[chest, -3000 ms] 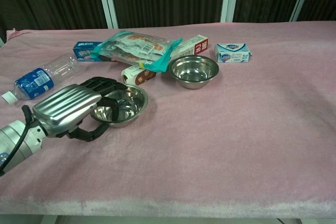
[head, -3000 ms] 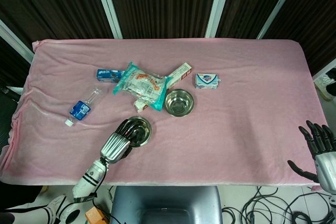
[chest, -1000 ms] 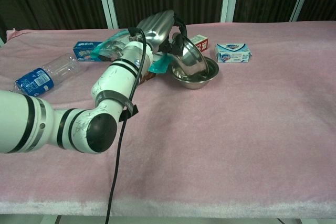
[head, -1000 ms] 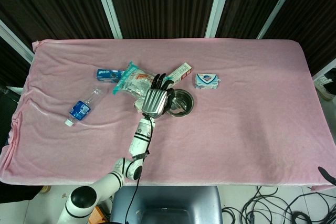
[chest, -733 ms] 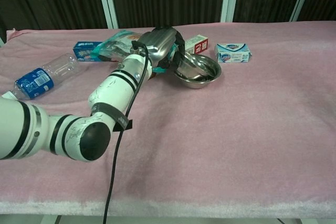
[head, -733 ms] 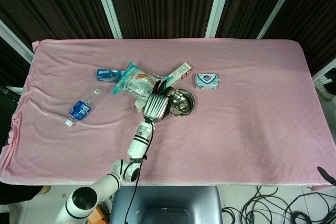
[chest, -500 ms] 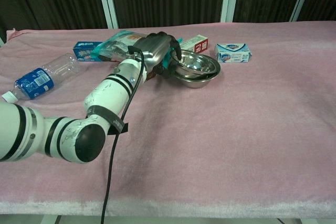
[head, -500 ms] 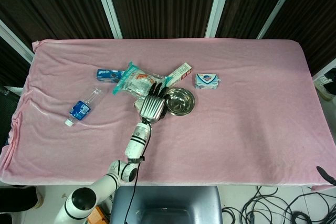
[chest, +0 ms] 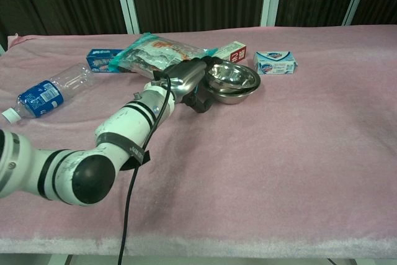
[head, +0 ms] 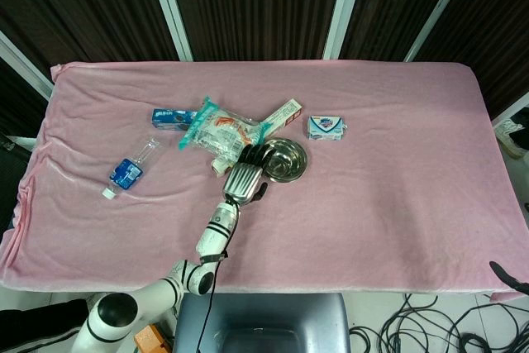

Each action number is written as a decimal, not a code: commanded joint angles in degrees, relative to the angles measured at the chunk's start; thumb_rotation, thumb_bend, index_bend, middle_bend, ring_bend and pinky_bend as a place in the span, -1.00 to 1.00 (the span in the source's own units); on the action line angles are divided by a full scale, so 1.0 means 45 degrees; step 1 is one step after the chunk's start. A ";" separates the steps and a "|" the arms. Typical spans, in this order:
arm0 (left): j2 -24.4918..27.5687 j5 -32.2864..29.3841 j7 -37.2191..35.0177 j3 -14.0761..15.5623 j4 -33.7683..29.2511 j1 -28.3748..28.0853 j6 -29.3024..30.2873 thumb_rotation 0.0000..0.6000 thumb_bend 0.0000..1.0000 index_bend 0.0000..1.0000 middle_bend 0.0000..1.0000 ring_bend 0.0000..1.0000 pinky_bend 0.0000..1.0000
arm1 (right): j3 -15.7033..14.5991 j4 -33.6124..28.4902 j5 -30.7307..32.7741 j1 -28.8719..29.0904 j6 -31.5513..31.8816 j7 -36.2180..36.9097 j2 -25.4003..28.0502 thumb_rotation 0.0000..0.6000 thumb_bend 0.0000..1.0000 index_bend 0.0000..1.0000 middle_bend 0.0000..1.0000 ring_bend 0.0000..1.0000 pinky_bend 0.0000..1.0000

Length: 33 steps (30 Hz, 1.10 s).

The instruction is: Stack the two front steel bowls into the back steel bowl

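Observation:
Steel bowls sit nested as one stack [head: 283, 160] just right of the table's middle. In the chest view the upper bowl [chest: 233, 73] rests slightly tilted inside the lower bowl [chest: 234, 95]. My left hand [head: 244, 178] lies just front-left of the stack, and its dark fingers [head: 253, 155] are spread toward the rim. In the chest view the left hand [chest: 186, 82] is beside the stack's left edge and holds nothing. Of my right hand only a dark fingertip [head: 502, 270] shows, at the bottom right corner.
Behind the hand lie a teal snack bag [head: 221, 131], a blue box [head: 172, 116] and a small brown-and-white pack [head: 219, 165]. A red-and-white box [head: 283, 113] and a soap pack [head: 327, 127] lie behind the bowls. A water bottle [head: 132, 169] lies at the left.
My left hand carried the front bowl back, set it tilted into the back bowl, let go and drew back toward the front left. The right hand moved nearly out of view.

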 commanded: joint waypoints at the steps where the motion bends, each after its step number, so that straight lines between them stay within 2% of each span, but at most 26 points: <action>1: 0.2212 -0.1558 0.3175 0.0000 -0.4439 0.1195 -0.0474 1.00 -0.11 -1.00 -1.00 -1.00 -1.00 | -0.0044 -0.0040 -0.0117 -0.0014 0.0069 -0.0101 -0.0020 1.00 -0.39 -1.00 -1.00 -1.00 -1.00; 5: 0.2859 -0.1888 0.4745 0.0236 -0.6129 0.1547 0.0405 1.00 -0.11 -1.00 -1.00 -1.00 -1.00 | -0.0061 -0.0068 -0.0178 -0.0036 0.0129 -0.0168 -0.0031 1.00 -0.39 -1.00 -1.00 -1.00 -1.00; 8: 0.3078 -0.2090 0.5145 0.0254 -0.6772 0.1658 0.0591 1.00 -0.11 -1.00 -1.00 -1.00 -1.00 | -0.0044 -0.0076 -0.0152 -0.0023 0.0099 -0.0188 -0.0035 1.00 -0.39 -1.00 -1.00 -1.00 -1.00; 13: 0.3202 -0.0848 0.5423 0.0482 -0.7141 0.1841 0.2051 1.00 -0.11 -1.00 -1.00 -1.00 -1.00 | -0.0070 -0.0041 -0.0230 -0.0014 0.0108 -0.0240 -0.0051 1.00 -0.39 -1.00 -1.00 -1.00 -1.00; 16: 0.3879 0.0153 0.5477 0.0960 -0.8230 0.2372 0.3097 1.00 -0.11 -1.00 -1.00 -1.00 -1.00 | -0.0082 -0.0053 -0.0254 0.0018 0.0043 -0.0371 -0.0080 1.00 -0.39 -1.00 -1.00 -1.00 -1.00; 19: 0.5404 0.1366 0.5792 0.1926 -1.0244 0.3379 0.4450 1.00 -0.13 -1.00 -1.00 -1.00 -1.00 | -0.0126 -0.0125 -0.0269 0.0039 -0.0074 -0.0527 -0.0076 1.00 -0.39 -1.00 -1.00 -1.00 -1.00; 21: 0.6850 0.2191 0.6372 0.2877 -1.1740 0.4287 0.5518 1.00 -0.17 -1.00 -1.00 -1.00 -1.00 | -0.0173 -0.0232 -0.0242 0.0040 -0.0206 -0.0682 -0.0055 1.00 -0.39 -1.00 -1.00 -1.00 -1.00; 25: 0.9255 0.3505 0.7283 0.4564 -1.3142 0.6328 0.8049 1.00 -0.22 -1.00 -0.99 -1.00 -1.00 | -0.0303 -0.0594 -0.0101 0.0081 -0.0728 -0.1258 0.0057 1.00 -0.39 -1.00 -1.00 -1.00 -1.00; 28: 1.0367 0.4132 0.5899 0.5727 -1.2878 0.8112 0.9663 1.00 -0.22 -1.00 -0.97 -1.00 -1.00 | -0.0402 -0.0955 0.0032 0.0161 -0.1258 -0.1911 0.0160 1.00 -0.39 -1.00 -1.00 -1.00 -1.00; 30: 1.0883 0.4212 0.3870 0.6426 -1.2439 0.9277 1.0205 1.00 -0.22 -1.00 -0.99 -1.00 -1.00 | -0.0445 -0.1187 0.0106 0.0207 -0.1542 -0.2361 0.0196 1.00 -0.39 -1.00 -1.00 -1.00 -1.00; 33: 1.1084 0.3940 0.1417 0.6760 -1.1432 1.0618 1.0656 1.00 -0.23 -1.00 -1.00 -1.00 -1.00 | -0.0444 -0.1440 0.0231 0.0275 -0.1848 -0.2891 0.0193 1.00 -0.39 -1.00 -1.00 -1.00 -1.00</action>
